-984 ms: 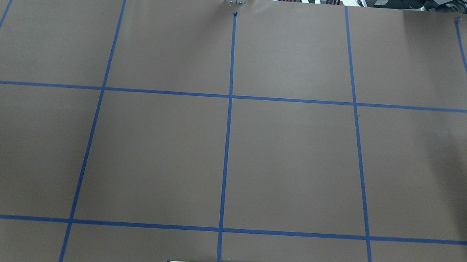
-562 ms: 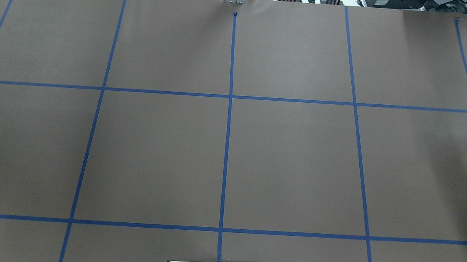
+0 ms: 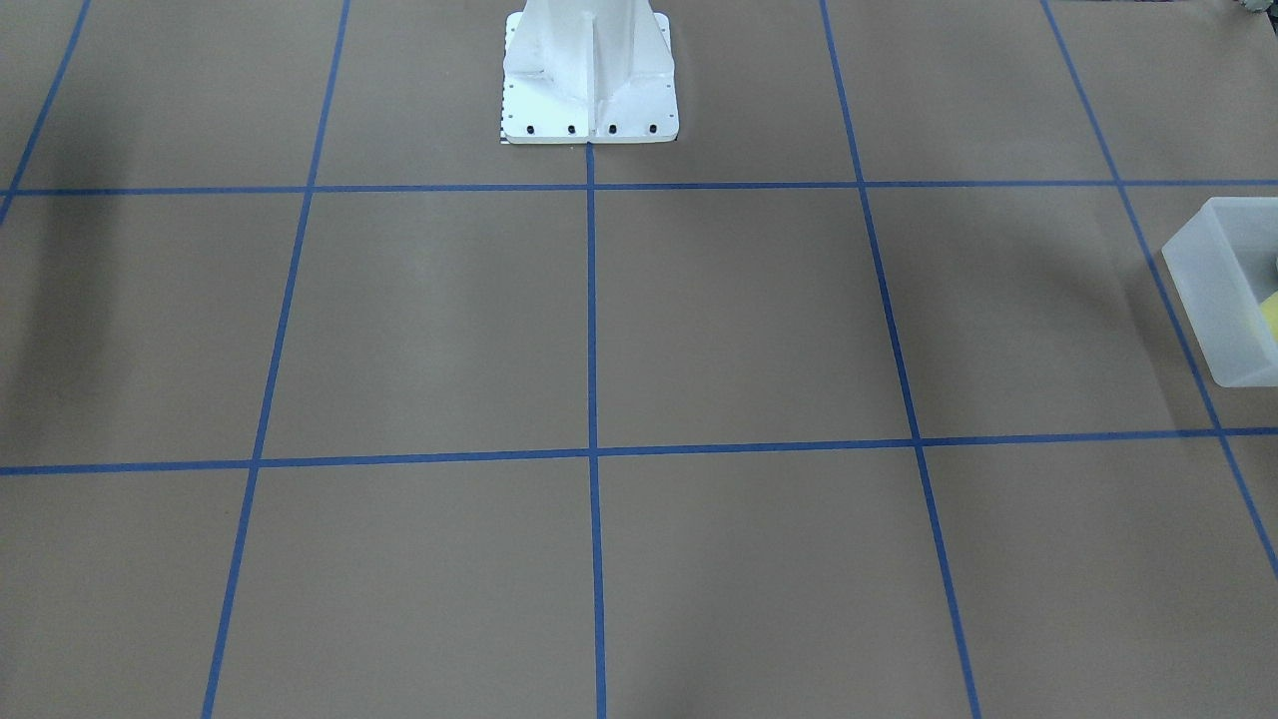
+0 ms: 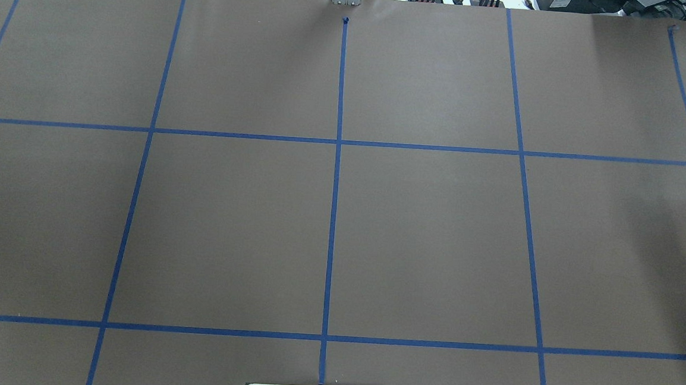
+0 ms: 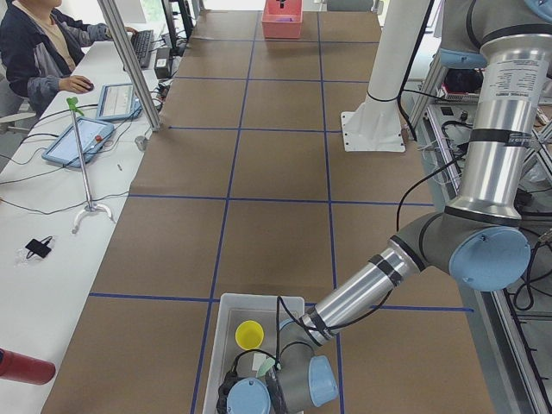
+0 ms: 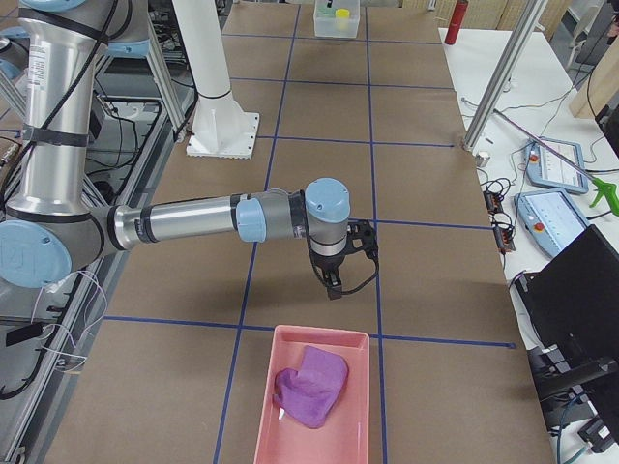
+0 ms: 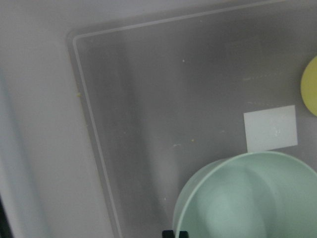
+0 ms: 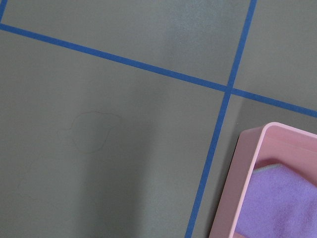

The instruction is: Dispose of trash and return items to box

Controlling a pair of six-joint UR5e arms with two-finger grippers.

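1. At the counter (image 5: 276, 164) end on the robot's left: box (image 5: 217, 341), translucent frosted white, standing on brown paper crossed by blue tape lines (image 4: 337, 156).
2. Inside the box: yellow cup (image 5: 249, 334), upright, mouth up; beside it, mint-green bowl (image 7: 247, 198), mouth toward the wrist camera, near a white label (image 7: 270, 128) on the box floor.
3. Reaching down into the box: left arm (image 5: 371, 276), wrist low between the walls.
4. At the wrist view's lower edge, just by the bowl's rim: left gripper (image 7: 174, 233), visible only as a dark tip; impossible to tell how wide the jaws stand or whether anything is gripped.
5. At the opposite end of the counter: pink tray (image 6: 319, 333) containing a crumpled purple cloth (image 6: 311, 387).
6. Above the counter, near the tray, on its side toward the box: right gripper (image 6: 333, 286), pointing down, apart from tray and cloth; seen only from the side, so opening and hold impossible to tell.
7. Beside the counter, at a white desk (image 5: 52, 216): seated operator (image 5: 34, 43).
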